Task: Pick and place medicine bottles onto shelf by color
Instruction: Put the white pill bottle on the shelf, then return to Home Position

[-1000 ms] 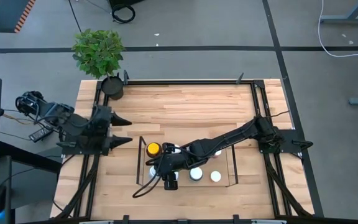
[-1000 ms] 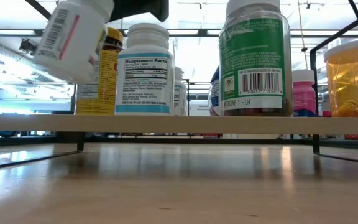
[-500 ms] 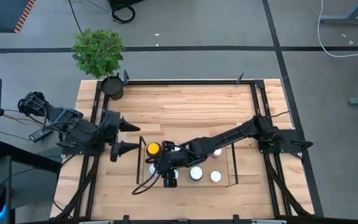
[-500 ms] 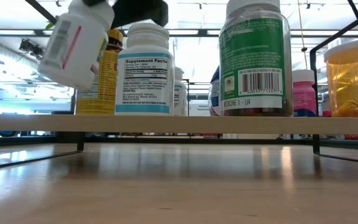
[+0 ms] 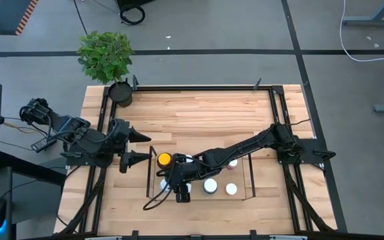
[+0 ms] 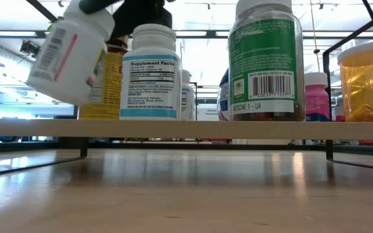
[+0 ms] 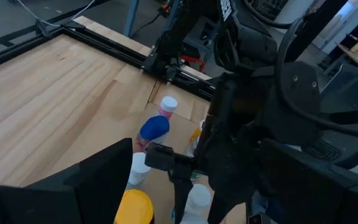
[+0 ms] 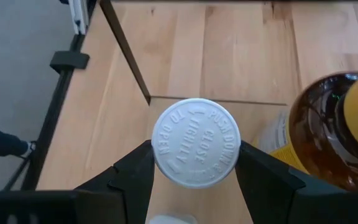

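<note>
I see the worktop (image 5: 199, 113) from above, its light wood boards framed in black, with a plant (image 5: 105, 57) at the far left corner. The shelf (image 5: 249, 175) sits near the front edge, a low wire rack holding a plank.

My right arm stretches across from the right side, and the right end effector (image 5: 181, 189) is over the shelf's left end. It is clenched on a white bottle (image 6: 70, 55): in the right wrist view both fingers (image 8: 132, 171) press the sides of its white cap. In the low view that bottle hangs tilted above the plank, not touching it, just left of a standing white bottle with a blue label (image 6: 149, 74).

The left end effector (image 5: 135, 148) waits near the shelf's left end, released, its fingers spread wide apart.

On the plank stand a green-labelled bottle (image 6: 266, 61), a pink-capped bottle (image 6: 316, 97) and an amber jar (image 6: 366, 81). A yellow lid (image 5: 165, 159) shows beside the held bottle.
</note>
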`<state>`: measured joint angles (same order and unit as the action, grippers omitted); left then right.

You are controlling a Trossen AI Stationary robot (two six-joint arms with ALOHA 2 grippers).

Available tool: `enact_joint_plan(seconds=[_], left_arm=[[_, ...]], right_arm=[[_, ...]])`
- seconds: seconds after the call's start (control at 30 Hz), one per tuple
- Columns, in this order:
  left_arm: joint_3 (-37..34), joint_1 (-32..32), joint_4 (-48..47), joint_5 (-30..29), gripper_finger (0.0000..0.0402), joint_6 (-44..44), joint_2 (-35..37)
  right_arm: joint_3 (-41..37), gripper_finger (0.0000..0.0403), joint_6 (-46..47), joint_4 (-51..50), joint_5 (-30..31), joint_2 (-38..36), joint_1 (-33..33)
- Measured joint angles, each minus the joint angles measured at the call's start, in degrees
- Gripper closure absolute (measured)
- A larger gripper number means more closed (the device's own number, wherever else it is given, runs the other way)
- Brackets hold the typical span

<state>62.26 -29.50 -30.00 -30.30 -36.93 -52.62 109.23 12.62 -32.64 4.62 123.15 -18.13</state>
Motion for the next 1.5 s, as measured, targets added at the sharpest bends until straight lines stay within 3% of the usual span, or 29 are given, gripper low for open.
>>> enact_joint_plan(seconds=[0.57,0.9,1.5], left_arm=[[0.00,0.00,-0.01,-0.04,0.0047,-0.04,0.00],[0.00,0.00,-0.30,-0.04,0.0047,0.09,0.00],[0.00,0.02,-0.33,-0.04,0.0047,0.09,0.00]], right_arm=[[0.00,0.0188,-1.46,0.69,-1.29,0.00,-0.15],[0.01,0.0152,-1.29,0.70,-1.29,0.00,-0.15],[0.04,0.0150,0.10,0.70,0.00,0.00,-0.11]])
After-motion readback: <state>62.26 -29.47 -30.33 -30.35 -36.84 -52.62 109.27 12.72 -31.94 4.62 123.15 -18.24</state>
